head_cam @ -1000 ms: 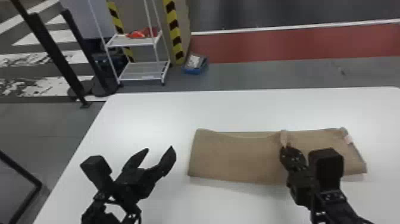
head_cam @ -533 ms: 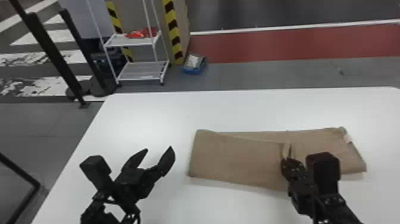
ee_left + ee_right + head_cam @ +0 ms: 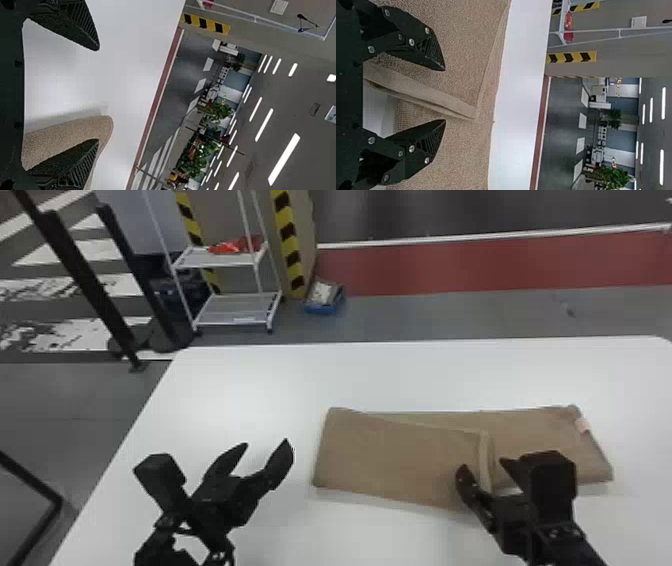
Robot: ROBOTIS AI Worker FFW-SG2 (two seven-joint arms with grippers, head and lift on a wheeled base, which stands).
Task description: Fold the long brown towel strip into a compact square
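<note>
Towel strip (image 3: 395, 455), top layer's edge (image 3: 483, 455) between wide-parted right jaws

Ceiling lights (image 3: 283, 159) shone beyond the left gripper (image 3: 266, 443). Glare paled the table (image 3: 240, 390) ahead; soft shadow edged the towel (image 3: 395, 460).

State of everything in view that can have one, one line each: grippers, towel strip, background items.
Left gripper: open, empty, left of the towel.
Right gripper: open, fingers either side of the flap's end edge, not clamped.
Towel strip: partly folded, left-hand flap laid rightward over the rest.
White cart: upright, red item on its upper shelf.
Blue bin: on the floor, holding something.
</note>
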